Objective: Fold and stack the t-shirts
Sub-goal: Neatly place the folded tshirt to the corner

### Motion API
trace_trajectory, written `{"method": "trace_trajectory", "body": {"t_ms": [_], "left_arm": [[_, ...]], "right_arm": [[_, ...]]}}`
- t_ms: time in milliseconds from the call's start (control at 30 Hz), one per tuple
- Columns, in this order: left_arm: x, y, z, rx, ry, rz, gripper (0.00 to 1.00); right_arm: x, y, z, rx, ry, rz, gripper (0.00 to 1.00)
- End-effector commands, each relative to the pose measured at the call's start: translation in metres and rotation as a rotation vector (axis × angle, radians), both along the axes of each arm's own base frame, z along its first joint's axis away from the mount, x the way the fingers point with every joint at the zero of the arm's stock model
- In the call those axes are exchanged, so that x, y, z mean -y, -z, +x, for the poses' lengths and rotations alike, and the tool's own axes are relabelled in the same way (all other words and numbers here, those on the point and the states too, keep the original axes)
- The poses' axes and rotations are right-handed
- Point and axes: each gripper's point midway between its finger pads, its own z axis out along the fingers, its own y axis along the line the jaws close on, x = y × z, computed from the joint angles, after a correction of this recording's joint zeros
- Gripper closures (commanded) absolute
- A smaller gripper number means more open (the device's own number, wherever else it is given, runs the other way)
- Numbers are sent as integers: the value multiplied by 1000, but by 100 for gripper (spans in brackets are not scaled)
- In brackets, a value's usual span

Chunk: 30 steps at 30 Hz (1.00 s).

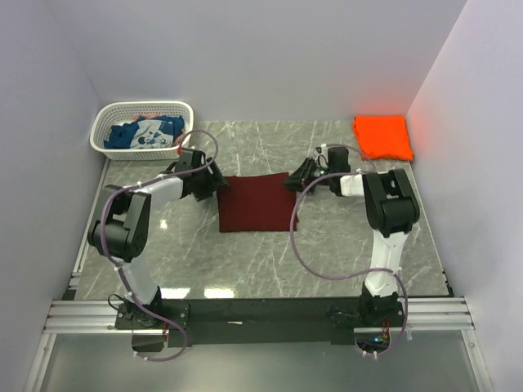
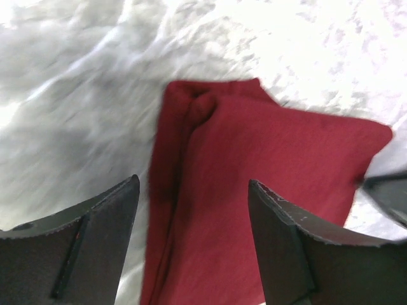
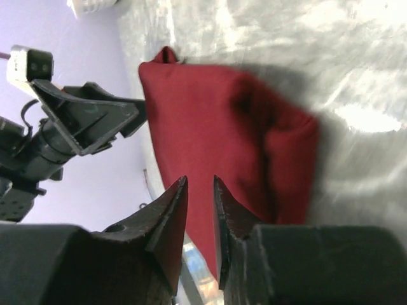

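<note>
A folded dark maroon t-shirt lies flat on the marble table between my two arms. My left gripper hovers at its far left corner. In the left wrist view this gripper is wide open over the shirt's bunched left edge, holding nothing. My right gripper is at the far right corner. Its jaws stand a narrow gap apart above the cloth, with nothing pinched. An orange t-shirt lies folded at the back right. A blue t-shirt with a white print sits crumpled in the basket.
The white lattice basket stands at the back left corner. Walls close in the table on the left, back and right. Looping cables hang from both arms over the table. The left arm's gripper shows in the right wrist view.
</note>
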Motion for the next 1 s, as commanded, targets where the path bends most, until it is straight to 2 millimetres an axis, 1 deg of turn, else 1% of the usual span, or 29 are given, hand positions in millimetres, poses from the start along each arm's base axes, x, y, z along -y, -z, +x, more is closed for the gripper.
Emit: {"method": "trace_trajectory", "body": {"t_ms": [0,33,67,100,133,167,200,233,267,300,333,367,400,433,467,500,533,567,600,633,667,700,733,767,800,867,900,933,967], "left_arm": [[-12,-50,1,87,-21,95,24],[-6,-55,-8,87,15,140,23],[0,-61,-16,90,43,154,23],[-7,-71,-16,130,27,236,23],[10,-79,-24,154,73,268,23],[13,-80,-34,147,97,313,22],[21,-85,-41,165,125,341,22],[38,-89,-53,191,182,389,22],[49,-91,-60,207,219,413,23],[57,-89,-69,212,281,457,23],[80,-94,-81,248,344,484,24],[89,-87,-90,239,388,521,25],[100,-87,-96,258,435,550,25],[121,-92,-107,295,488,565,26],[131,-91,-112,305,520,584,26],[141,-83,-117,311,567,616,27],[159,-84,-127,336,618,618,27],[167,-83,-130,346,643,624,28],[174,-74,-133,342,678,646,28],[188,-77,-138,366,703,638,28],[195,-75,-139,374,720,641,29],[201,-66,-141,372,745,659,28],[211,-67,-141,394,755,652,29],[215,-63,-142,396,764,657,29],[218,-53,-141,387,777,676,30],[229,-51,-140,408,781,677,31],[230,-43,-137,403,783,695,31],[235,-45,-137,413,783,695,31],[236,-38,-135,406,781,706,32]], "right_arm": [[22,-37,0,105,48,-175,69],[28,-52,-4,136,66,-212,68],[36,-51,-7,150,80,-268,64],[46,-46,-13,113,117,-335,60],[54,-56,-21,133,143,-373,58],[62,-56,-27,140,153,-416,56],[70,-53,-39,100,163,-461,52],[87,-58,-43,112,227,-542,50],[97,-57,-50,108,238,-594,48],[108,-62,-63,89,256,-645,42],[122,-57,-70,71,288,-707,39],[131,-54,-80,43,294,-745,33],[137,-54,-86,34,308,-763,31],[145,-56,-95,36,332,-782,29],[150,-56,-100,22,352,-785,27],[155,-54,-113,10,361,-787,22],[158,-54,-118,4,377,-783,20],[161,-53,-122,-3,398,-772,16],[168,-53,-125,-12,429,-764,15],[171,-49,-135,-17,446,-755,14],[174,-48,-138,-26,467,-739,12],[182,-45,-144,-30,498,-727,11],[182,-44,-148,-31,496,-719,10],[189,-42,-150,-42,521,-708,9],[188,-43,-152,-40,517,-686,9],[193,-37,-158,-61,522,-681,8],[192,-34,-162,-69,513,-673,7],[194,-32,-164,-74,515,-672,7],[193,-30,-166,-79,510,-669,8]]}}
